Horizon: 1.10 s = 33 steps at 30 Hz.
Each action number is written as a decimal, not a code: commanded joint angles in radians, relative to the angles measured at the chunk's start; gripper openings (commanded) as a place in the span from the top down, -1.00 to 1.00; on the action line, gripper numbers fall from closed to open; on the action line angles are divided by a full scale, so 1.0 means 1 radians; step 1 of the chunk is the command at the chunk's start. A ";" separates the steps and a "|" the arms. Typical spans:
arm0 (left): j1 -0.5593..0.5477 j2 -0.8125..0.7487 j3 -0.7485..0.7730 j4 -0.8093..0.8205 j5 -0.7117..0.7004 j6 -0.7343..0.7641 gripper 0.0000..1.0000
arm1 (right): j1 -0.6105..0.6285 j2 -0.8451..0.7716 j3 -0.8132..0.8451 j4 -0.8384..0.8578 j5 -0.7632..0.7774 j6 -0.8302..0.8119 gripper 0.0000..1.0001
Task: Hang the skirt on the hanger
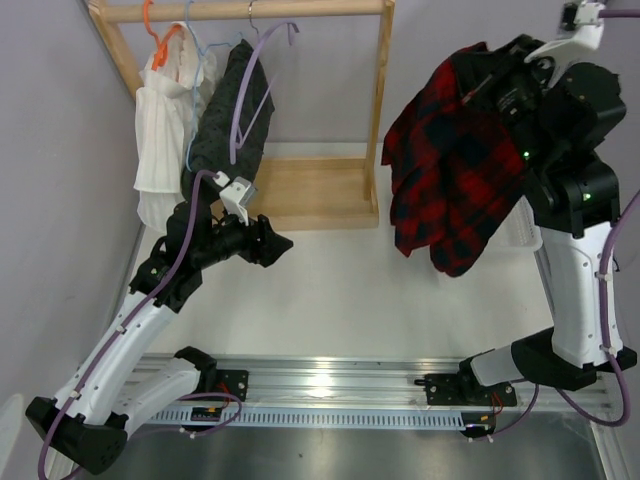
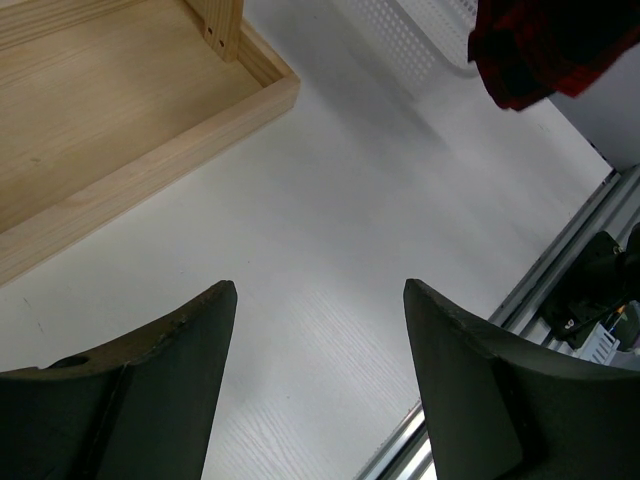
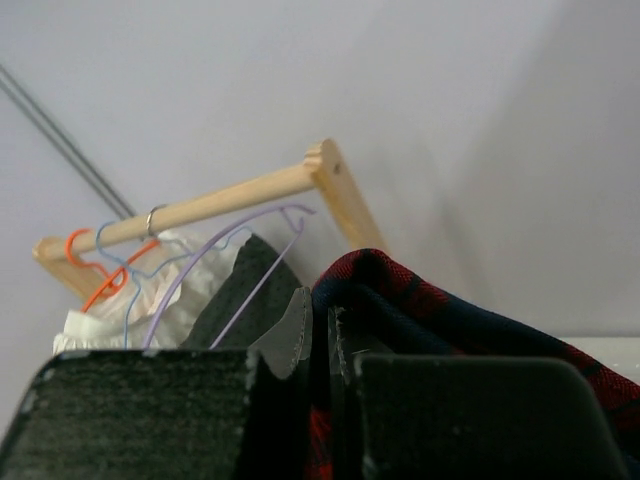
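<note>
The skirt (image 1: pixel 450 170) hangs over the bench's (image 1: pixel 340 290) right side, pinched by one fold in the closed right claw (image 3: pixel 318 330), so it may slip. The hanger (image 1: pixel 238 110) dangles free at the far left corner; the left claw (image 2: pixel 320 330) stands wide apart and empty, so the hanger could swing away

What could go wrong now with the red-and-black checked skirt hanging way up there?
The soft red-and-black checked skirt hangs from just a pinch in the shut right gripper, so it might slip out. The thin lilac plastic hanger lies against the dark grey dotted garment, so the open left gripper could grab that cloth too.
</note>
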 commanded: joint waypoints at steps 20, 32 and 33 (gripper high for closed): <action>-0.006 -0.059 -0.058 0.057 -0.119 -0.123 -0.52 | 0.582 0.029 -0.844 0.246 0.394 0.174 1.00; -0.006 -0.136 -0.352 0.231 -0.165 -0.376 -0.53 | 0.679 0.306 -0.857 0.354 0.273 0.298 0.29; -0.006 -0.137 -0.375 0.247 -0.168 -0.397 -0.53 | 0.676 0.317 -0.845 0.357 0.259 0.297 0.22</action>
